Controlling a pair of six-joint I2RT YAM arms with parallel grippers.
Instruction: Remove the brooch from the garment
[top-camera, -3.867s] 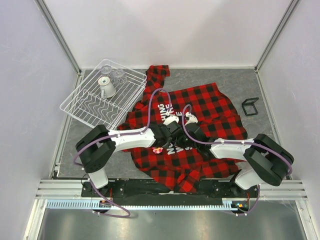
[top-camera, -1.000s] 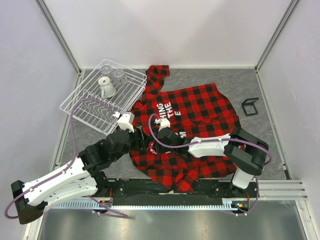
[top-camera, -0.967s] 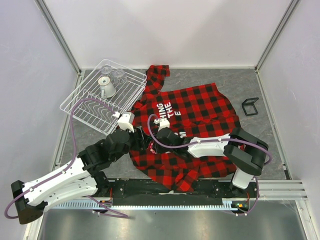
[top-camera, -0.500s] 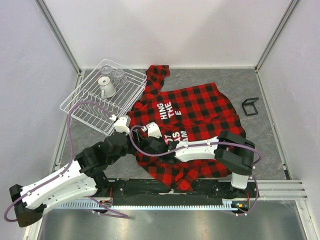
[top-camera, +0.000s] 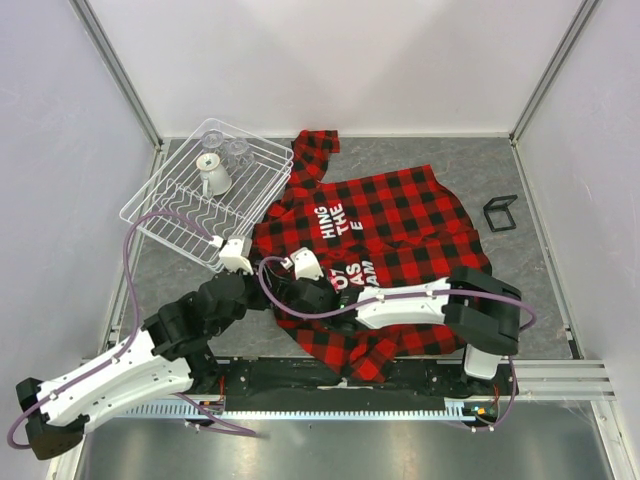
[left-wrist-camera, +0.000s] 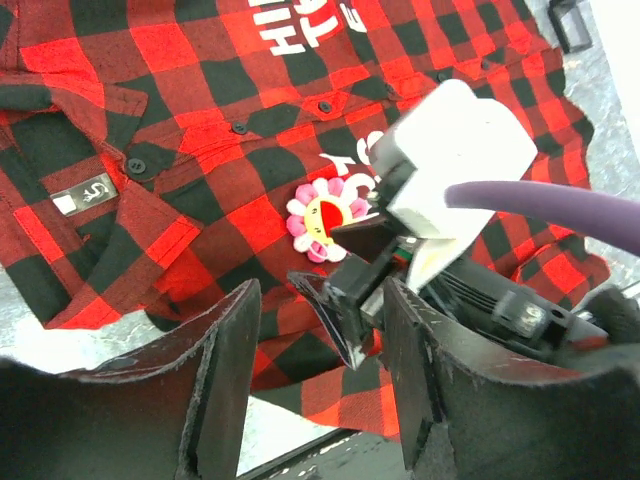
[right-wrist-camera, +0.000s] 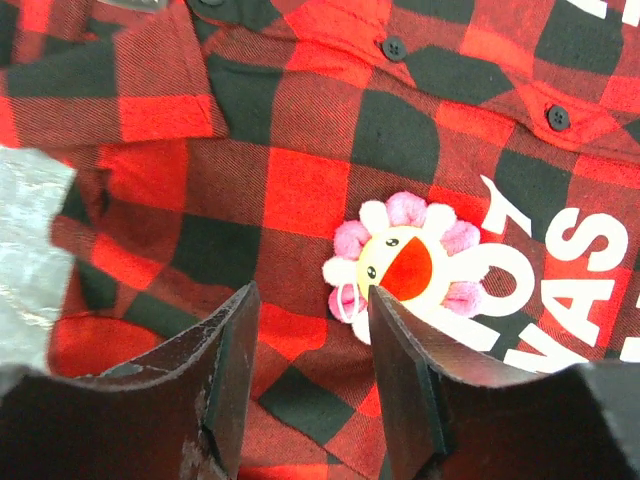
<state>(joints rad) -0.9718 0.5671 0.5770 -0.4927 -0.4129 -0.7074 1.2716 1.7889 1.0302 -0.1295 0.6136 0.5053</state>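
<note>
Brooch (right-wrist-camera: 405, 265) still sitting on garment (right-wrist-camera: 300, 190), nothing removed yet. I'm hovering right gripper (right-wrist-camera: 310, 300) released, empty, just beside it; left gripper (left-wrist-camera: 320, 300) released too. Grasping, pulling remaining.

"HING" over "THE" is printed in white on the shirt (top-camera: 410, 215). Lower down, "VAS" can be read. The neck label (left-wrist-camera: 84, 193) is marked "S".

brooch (right-wrist-camera: 405, 262): lower edge behind right claw (right-wrist-camera: 310, 300) | garment (right-wrist-camera: 300, 190): edges cropped
</note>
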